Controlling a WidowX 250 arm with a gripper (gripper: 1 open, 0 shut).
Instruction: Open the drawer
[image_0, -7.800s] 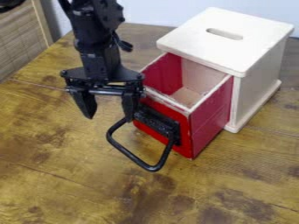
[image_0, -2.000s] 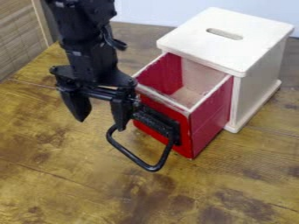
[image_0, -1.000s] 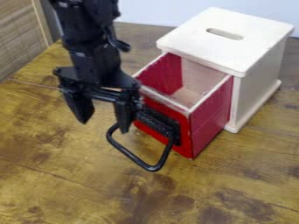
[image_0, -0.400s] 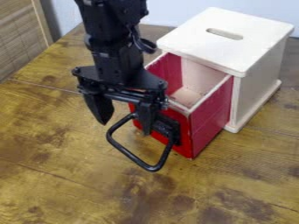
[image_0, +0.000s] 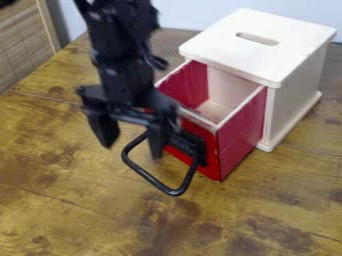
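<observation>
The red drawer (image_0: 235, 134) stands pulled partway out of the pale wooden housing (image_0: 267, 50), and its pale wood inside shows. Its red front plate (image_0: 181, 145) faces front left, with the black loop handle (image_0: 160, 172) hanging down onto the table. My gripper (image_0: 130, 135) hovers just left of the front plate and above the handle, blurred by motion. It is open: the fingers (image_0: 100, 130) stand wide apart, pointing down, with nothing between them. The right finger is close to the front plate; I cannot tell whether it touches.
The wooden table (image_0: 80, 220) stretches to the front and left. A slatted wooden panel (image_0: 20, 45) stands at the far left edge. The housing has a slot in its top (image_0: 258, 39).
The gripper swung right toward the drawer front, then came back a little left and lower, staying open. The drawer and its handle have not moved.
</observation>
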